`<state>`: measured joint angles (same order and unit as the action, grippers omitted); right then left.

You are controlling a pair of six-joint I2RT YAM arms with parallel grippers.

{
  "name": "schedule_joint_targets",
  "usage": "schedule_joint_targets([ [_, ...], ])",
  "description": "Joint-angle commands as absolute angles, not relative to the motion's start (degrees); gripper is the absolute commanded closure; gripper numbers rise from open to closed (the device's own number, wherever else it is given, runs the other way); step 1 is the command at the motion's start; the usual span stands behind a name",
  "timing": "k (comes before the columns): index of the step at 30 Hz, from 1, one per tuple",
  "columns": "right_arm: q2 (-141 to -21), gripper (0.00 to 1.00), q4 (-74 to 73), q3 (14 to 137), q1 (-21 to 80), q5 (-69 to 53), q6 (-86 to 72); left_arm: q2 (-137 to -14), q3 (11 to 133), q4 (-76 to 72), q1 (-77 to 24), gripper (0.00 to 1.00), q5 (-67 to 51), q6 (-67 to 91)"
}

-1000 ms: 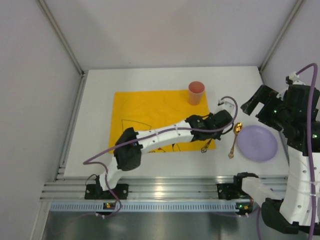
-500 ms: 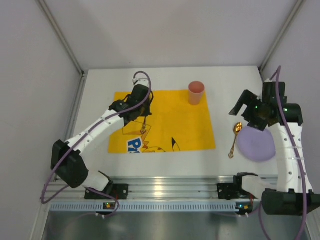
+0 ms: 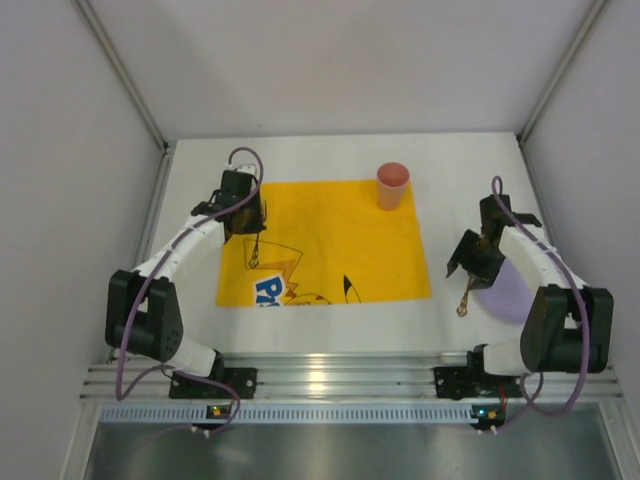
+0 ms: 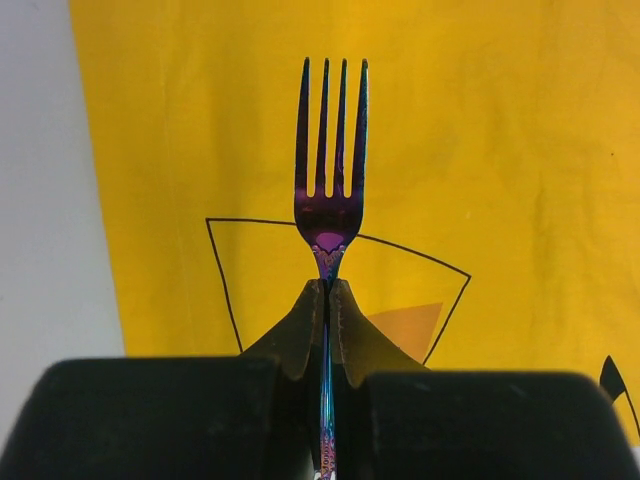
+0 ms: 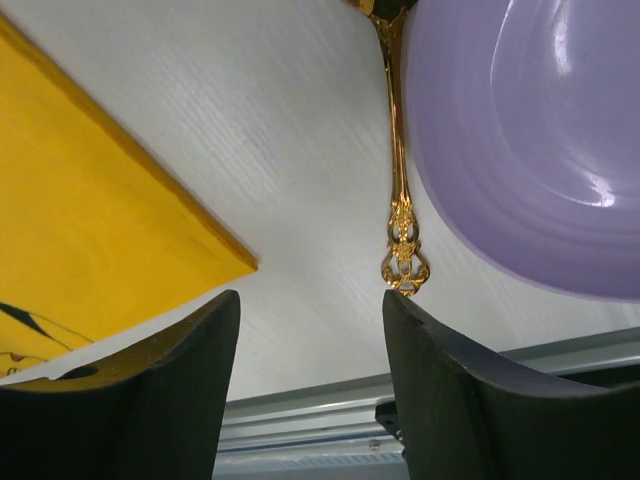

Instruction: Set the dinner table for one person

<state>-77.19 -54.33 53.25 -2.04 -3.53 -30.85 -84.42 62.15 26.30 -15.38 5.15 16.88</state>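
The dinner table (image 3: 320,150) is a white top with a yellow placemat (image 3: 340,240) on it. My left gripper (image 3: 245,225) is over the mat's left part, shut on the handle of an iridescent purple fork (image 4: 330,150) whose tines point away from it. My right gripper (image 5: 310,300) is low over the table right of the mat, open, with nothing between its fingers. A gold spoon (image 5: 398,180) lies on the table beside a purple plate (image 5: 530,150). The spoon's handle end is just ahead of the right finger (image 5: 430,370).
A pink cup (image 3: 392,185) stands upright at the mat's far right corner. The mat's near right corner (image 5: 235,262) lies left of the right gripper. A metal rail (image 3: 320,375) runs along the table's near edge.
My left arm swung from the mat's right side to its left side, carrying the fork. My right arm came down from above the plate to the spoon's handle, and its jaws narrowed somewhat.
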Motion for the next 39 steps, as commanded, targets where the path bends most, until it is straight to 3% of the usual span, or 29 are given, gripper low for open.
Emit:
schedule_joint_targets([
  [1, -81.10, 0.41, -48.34, 52.74, -2.11, -0.26, -29.71, -87.09, 62.93, 19.78, -14.41, 1.00, 0.53, 14.33],
  [11, -90.25, 0.45, -44.21, 52.56, -3.43, 7.99, -28.22, -93.51, 64.42, 17.84, -10.46, 1.00, -3.78, 13.71],
  [17, -95.79, 0.55, -41.49, 54.05, -4.57, 10.45, -27.51, -94.48, 65.92, 19.77, -9.84, 1.00, -3.69, 13.54],
  [20, -98.34, 0.63, -40.08, 54.75, -4.66, 11.25, -27.25, -94.13, 65.66, 20.21, -9.84, 1.00, -3.25, 13.54],
  [21, -98.70, 0.73, -39.82, 54.84, -4.66, 11.34, -27.16, -93.96, 65.48, 20.21, -9.84, 1.00, -2.99, 13.54],
  [26, -100.37, 0.97, -38.15, 54.67, -4.66, 12.04, -26.02, -92.99, 63.37, 19.69, -9.76, 1.00, -2.55, 13.89],
  [31, -99.15, 1.00, -38.05, 53.88, -4.39, 12.57, -24.00, -93.78, 60.91, 19.07, -9.58, 1.00, -1.67, 14.33],
  [39, -89.31, 1.00, -44.20, 61.69, -1.85, 11.69, -24.78, -94.75, 60.91, 20.48, -9.40, 0.74, -0.53, 15.55],
])
